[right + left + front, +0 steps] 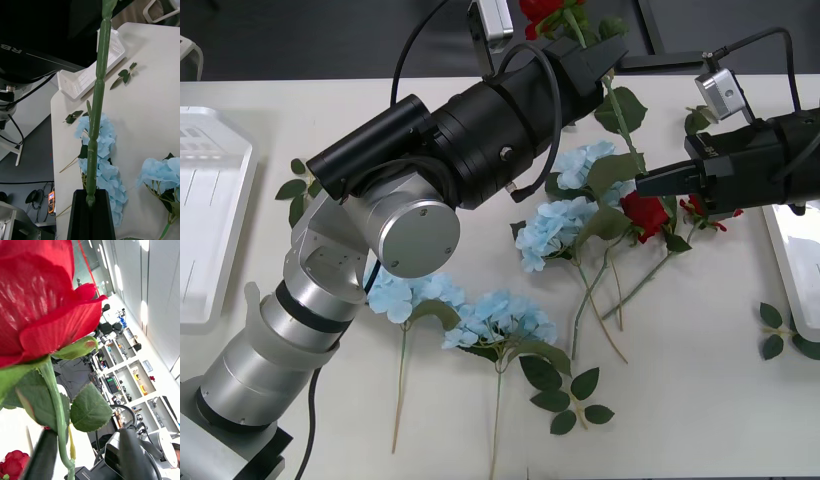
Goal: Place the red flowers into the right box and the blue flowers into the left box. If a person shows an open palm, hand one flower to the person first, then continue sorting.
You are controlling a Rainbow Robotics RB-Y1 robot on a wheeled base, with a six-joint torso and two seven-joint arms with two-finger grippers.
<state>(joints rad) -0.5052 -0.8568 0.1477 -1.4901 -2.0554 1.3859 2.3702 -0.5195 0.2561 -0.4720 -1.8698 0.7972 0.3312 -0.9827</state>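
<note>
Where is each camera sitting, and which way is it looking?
Front: above the arms, looking down at the table; both arms show, left hand at the far edge, right hand over the flowers.
Right wrist: on the right arm, looking along the rose stem, past blue flowers to the left box; right hand shut on the stem.
Left wrist: on the left arm, looking past the rose head towards shelves; left hand at the bottom.
Shared: all see that rose.

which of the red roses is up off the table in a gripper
The red rose at the far table edge, clamped by the right gripper; the other roses lie on the table beside the right gripper.
</note>
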